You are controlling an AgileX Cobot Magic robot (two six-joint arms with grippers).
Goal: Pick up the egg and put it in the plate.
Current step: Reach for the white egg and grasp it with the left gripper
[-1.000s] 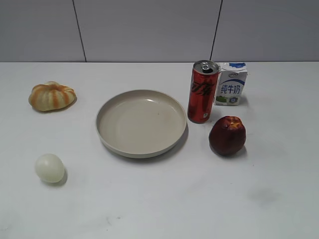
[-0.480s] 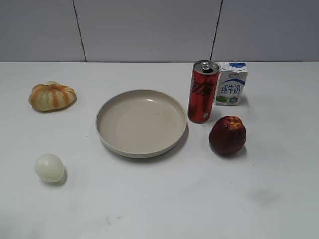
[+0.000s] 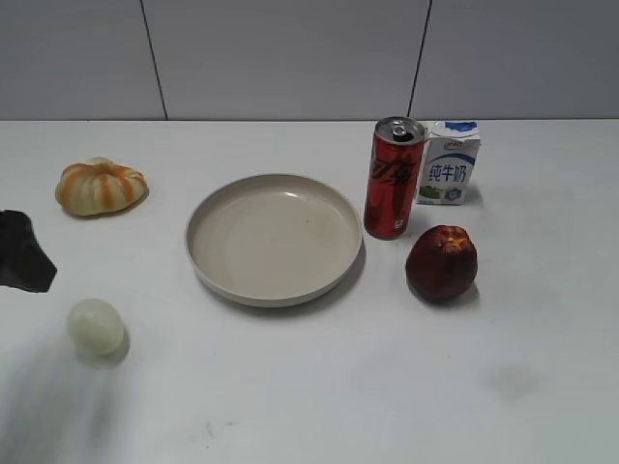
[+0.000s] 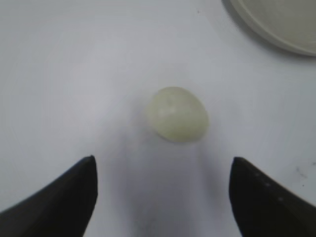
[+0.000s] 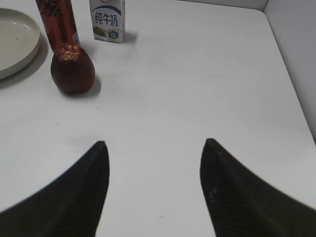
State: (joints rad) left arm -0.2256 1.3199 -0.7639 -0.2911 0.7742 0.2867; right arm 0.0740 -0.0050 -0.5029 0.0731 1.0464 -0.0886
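Observation:
The egg (image 3: pixel 96 326) is a small pale cream oval lying on the white table at the front left; it also shows in the left wrist view (image 4: pixel 177 114). The plate (image 3: pixel 208 209) is a wide beige dish in the middle of the table; its rim shows at the top right of the left wrist view (image 4: pixel 276 29). My left gripper (image 4: pixel 163 160) is open and empty, above and just short of the egg. One dark finger of it enters the exterior view at the left edge (image 3: pixel 21 253). My right gripper (image 5: pixel 154 143) is open and empty over bare table.
An orange-striped cream pumpkin-shaped thing (image 3: pixel 101 186) lies at the back left. A red can (image 3: pixel 394 178), a milk carton (image 3: pixel 448 162) and a dark red apple (image 3: pixel 441 262) stand right of the plate. The table's right edge meets a wall (image 5: pixel 291 44).
My left gripper has come into the exterior view at the left edge, above and left of the egg. The objects have not moved.

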